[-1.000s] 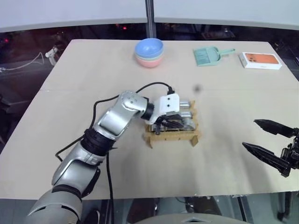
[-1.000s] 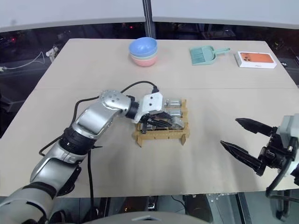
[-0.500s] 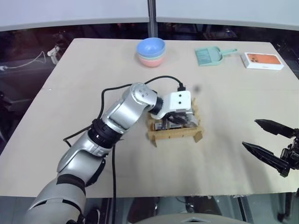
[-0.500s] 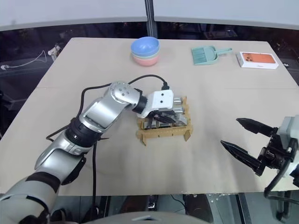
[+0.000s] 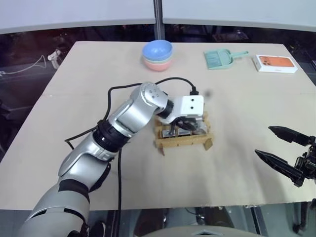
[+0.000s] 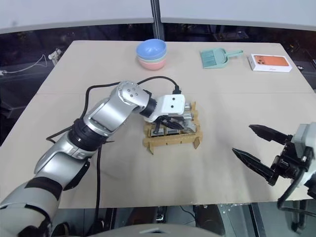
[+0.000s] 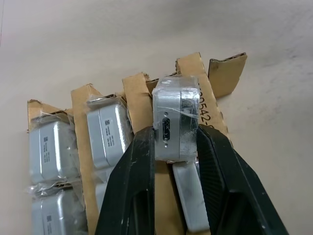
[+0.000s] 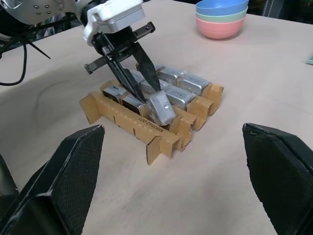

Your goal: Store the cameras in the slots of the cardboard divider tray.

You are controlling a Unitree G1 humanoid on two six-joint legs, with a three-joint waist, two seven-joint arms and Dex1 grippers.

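Broadly, the pale beige worktop point(image 5: 74, 98) carries everything, and the brown cardboard divider tray point(image 5: 183, 140) with its small feet stands near the middle of it, within reach of both arms. Well apart along the far edge sit a stack of blue, green and pink bowls point(image 5: 158, 55), a green plastic dustpan point(image 5: 219, 59) and a flat white-and-orange box point(image 5: 275, 63), none of them touching the tray, so they look to be kept clear of the work.

Over the tray, the left gripper point(image 7: 176, 147) points down at a slant, its two black fingers point(image 7: 134, 186) clamped on the flanks of one small silver-grey boxy camera point(image 7: 175, 117). That camera is tilted, its lower end in a slot at the tray's near corner beside the printed cardboard wall, probably because it is being steered between the dividers and is not yet seated. Pinching it by the narrow sides leaves its lower end free to slide into the slot.

The other silver-grey cameras point(image 7: 108, 129) lie flat in their slots, wrapped in clear film, and the tray looks nearly full; the exact count is hard to make out.

Off to the side, the right gripper point(image 6: 259, 148) hovers above the worktop with its jaws spread wide and nothing between them, seemingly waiting out of the way.
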